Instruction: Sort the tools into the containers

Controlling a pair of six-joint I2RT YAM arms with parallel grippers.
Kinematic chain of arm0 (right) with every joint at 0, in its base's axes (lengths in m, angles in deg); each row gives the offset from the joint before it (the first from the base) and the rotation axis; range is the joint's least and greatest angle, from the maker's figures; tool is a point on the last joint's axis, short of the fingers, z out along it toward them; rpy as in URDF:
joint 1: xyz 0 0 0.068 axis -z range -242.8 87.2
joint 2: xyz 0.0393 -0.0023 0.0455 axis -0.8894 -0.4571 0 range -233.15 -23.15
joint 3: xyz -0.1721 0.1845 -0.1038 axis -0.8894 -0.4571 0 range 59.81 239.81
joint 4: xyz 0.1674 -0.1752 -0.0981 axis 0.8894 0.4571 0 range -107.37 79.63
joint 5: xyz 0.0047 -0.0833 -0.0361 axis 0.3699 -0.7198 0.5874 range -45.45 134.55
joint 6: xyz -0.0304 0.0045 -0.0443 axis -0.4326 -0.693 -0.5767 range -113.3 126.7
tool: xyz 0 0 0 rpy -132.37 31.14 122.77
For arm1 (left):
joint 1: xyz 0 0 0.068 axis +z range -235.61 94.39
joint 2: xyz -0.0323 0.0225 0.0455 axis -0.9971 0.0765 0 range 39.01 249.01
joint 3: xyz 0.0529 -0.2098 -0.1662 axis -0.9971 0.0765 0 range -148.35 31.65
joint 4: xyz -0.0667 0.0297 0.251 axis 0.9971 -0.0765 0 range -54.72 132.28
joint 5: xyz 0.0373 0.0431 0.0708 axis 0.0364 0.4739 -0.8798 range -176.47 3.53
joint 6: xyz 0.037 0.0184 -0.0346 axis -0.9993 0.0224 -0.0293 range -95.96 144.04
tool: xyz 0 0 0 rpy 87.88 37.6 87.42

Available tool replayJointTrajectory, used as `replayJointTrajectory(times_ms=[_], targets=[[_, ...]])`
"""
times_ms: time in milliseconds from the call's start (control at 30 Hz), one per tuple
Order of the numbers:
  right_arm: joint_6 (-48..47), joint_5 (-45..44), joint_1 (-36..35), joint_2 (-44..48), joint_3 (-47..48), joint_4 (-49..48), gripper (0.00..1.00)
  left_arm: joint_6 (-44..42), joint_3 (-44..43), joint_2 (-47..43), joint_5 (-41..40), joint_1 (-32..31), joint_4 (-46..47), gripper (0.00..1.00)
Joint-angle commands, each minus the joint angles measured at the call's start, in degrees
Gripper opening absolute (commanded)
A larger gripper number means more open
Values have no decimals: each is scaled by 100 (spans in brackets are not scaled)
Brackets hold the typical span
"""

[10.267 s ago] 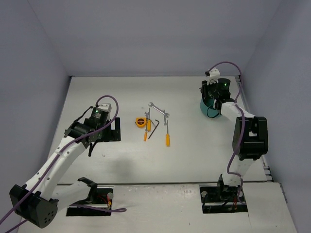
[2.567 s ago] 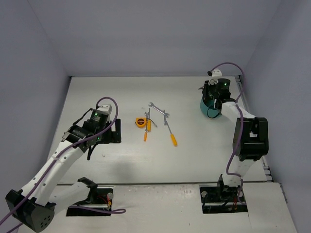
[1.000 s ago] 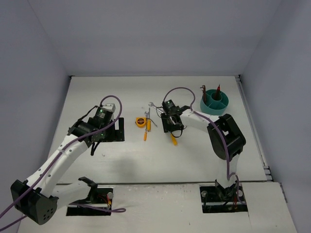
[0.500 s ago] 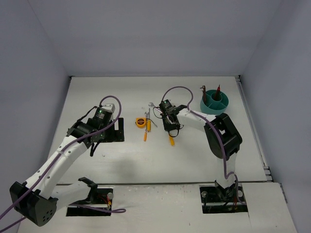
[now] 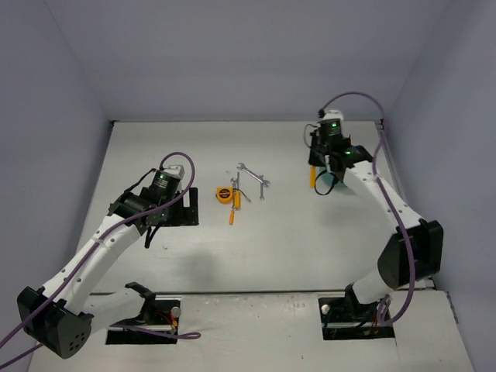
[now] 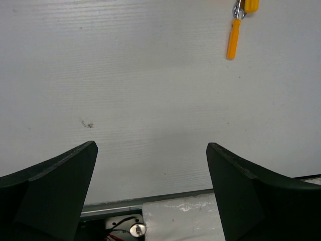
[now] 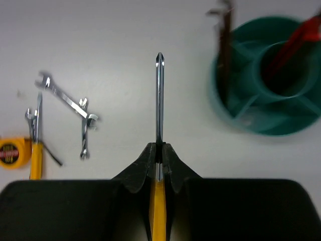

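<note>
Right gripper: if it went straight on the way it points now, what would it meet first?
The screwdriver in the right gripper leads; its tip aims at bare table beside the cup, not into it. Nothing else shows in that line, though depth is hard to judge.

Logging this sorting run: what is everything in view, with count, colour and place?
teal cup: one, teal, far right of table
hex key: one, dark, standing in the cup
red-handled tool: one, red, in the cup's inner ring
held screwdriver: one, orange handle, lifted left of the cup
loose screwdrivers: two, orange handles, mid-table
wrenches: three, silver, mid-table
tape measure: one, yellow-orange, beside the loose screwdrivers
table: one, white
left gripper: one, black, open over bare table
right gripper: one, black, shut on the held screwdriver
</note>
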Motion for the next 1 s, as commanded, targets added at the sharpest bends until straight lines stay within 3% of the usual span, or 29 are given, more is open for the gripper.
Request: replayJointTrajectory(times_ms=[0,167,400,700,967], targets=[[-225,29,1226,631,-125,-808,0,-149,-357,66,-46,-33,232,88],[-551,797,2314,640,-277,-2103,0,-176,-308,85,18,-48,346,88],[-1423,1921,3097,-175,184,-2863,0,-194,-163,-6,28,-74,437,88],[-1974,2780,3235,-1294,869,-3292,0,-229,-164,16,-26,-69,507,88],[-2078,2991,3194,-1720,770,-3614,0,-223,-196,174,-53,-75,515,88]])
